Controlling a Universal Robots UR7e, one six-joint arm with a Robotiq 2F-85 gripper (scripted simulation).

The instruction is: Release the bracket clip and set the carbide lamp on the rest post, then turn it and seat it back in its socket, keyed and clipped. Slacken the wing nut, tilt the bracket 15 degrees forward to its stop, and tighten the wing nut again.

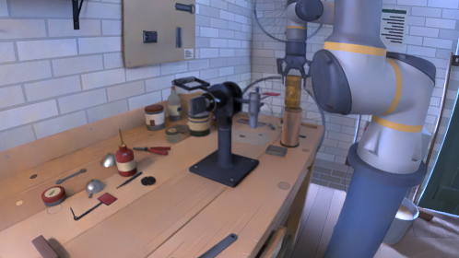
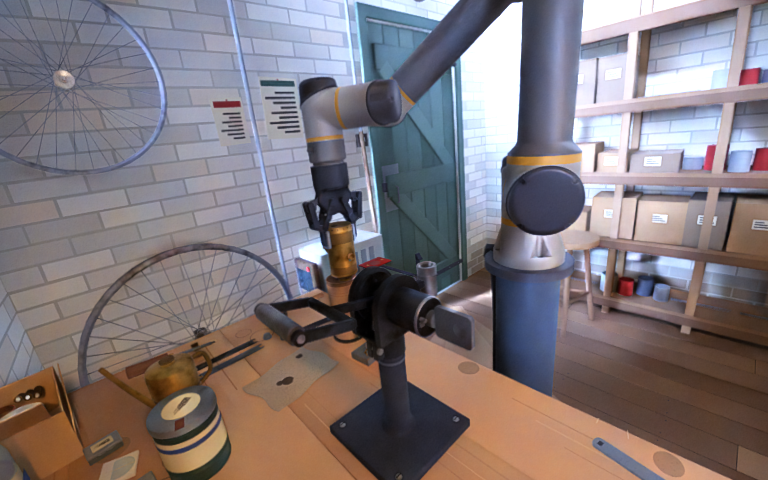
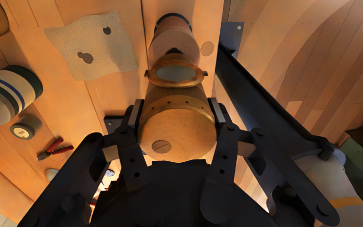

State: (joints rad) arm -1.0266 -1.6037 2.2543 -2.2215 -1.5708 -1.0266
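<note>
My gripper [image 1: 292,73] [image 2: 333,225] [image 3: 175,112] hangs at the far end of the bench, above the rest post. The brass carbide lamp [image 1: 292,91] [image 2: 341,249] [image 3: 175,125] is gripped at its top by my fingers and stands upright on the wooden rest post [image 1: 291,127] [image 3: 174,40]. Its round glass lens [image 3: 176,73] faces out to one side. The dark bracket [image 1: 224,102] [image 2: 391,305] sits on a pedestal stand [image 1: 224,167] [image 2: 399,427] mid-bench, nearer than the post. A flat wing [image 2: 453,327] sticks out of its hub. A red clip [image 2: 375,262] shows behind it.
The robot's own base column [image 1: 373,202] [image 2: 527,317] stands at the bench edge. A striped tin [image 2: 188,433] [image 3: 16,91], a grey cloth [image 2: 289,376] [image 3: 92,44], red pliers [image 1: 154,149] [image 3: 55,150], an oil can [image 1: 125,159] and small parts lie on the bench.
</note>
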